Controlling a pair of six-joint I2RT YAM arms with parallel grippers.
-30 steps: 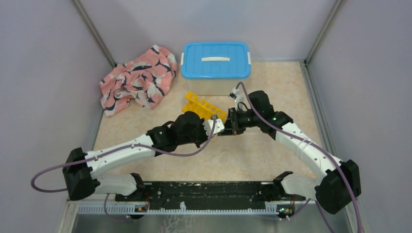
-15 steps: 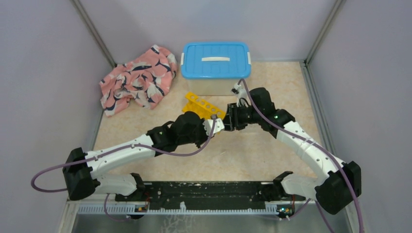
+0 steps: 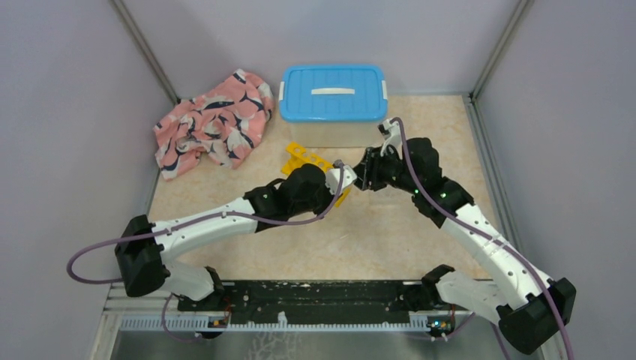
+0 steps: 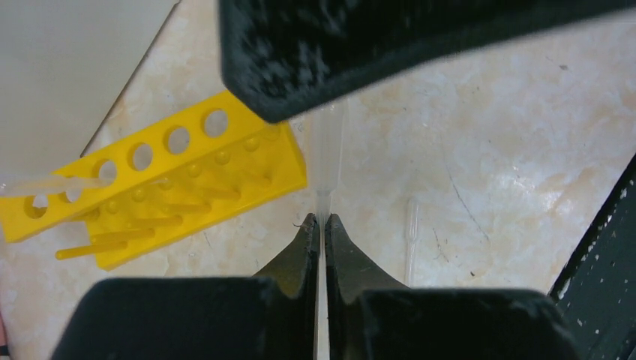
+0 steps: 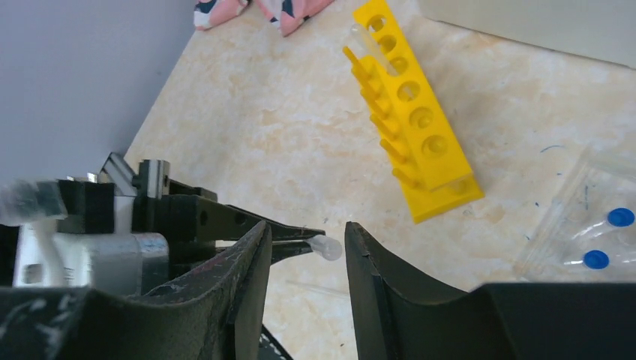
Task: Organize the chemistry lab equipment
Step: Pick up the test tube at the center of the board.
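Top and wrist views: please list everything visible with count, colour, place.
rack: one, yellow, middle of the table, before the bin.
bin: one, white with blue lid, at the back.
cloth: one, pink patterned, back left.
held tube: one, clear, in the left hand.
rack tube: one, clear, standing in a hole of the rack.
loose tube: one, clear, on the table.
packet: one, clear, two blue caps, near the rack.
left hand: black, shut on the held tube.
right hand: black, open around that tube's rounded end.

beige marbled table (image 3: 375, 240) under yellow rack (image 3: 300, 156), pink cloth (image 3: 214, 124), blue-lidded bin (image 3: 334, 94)
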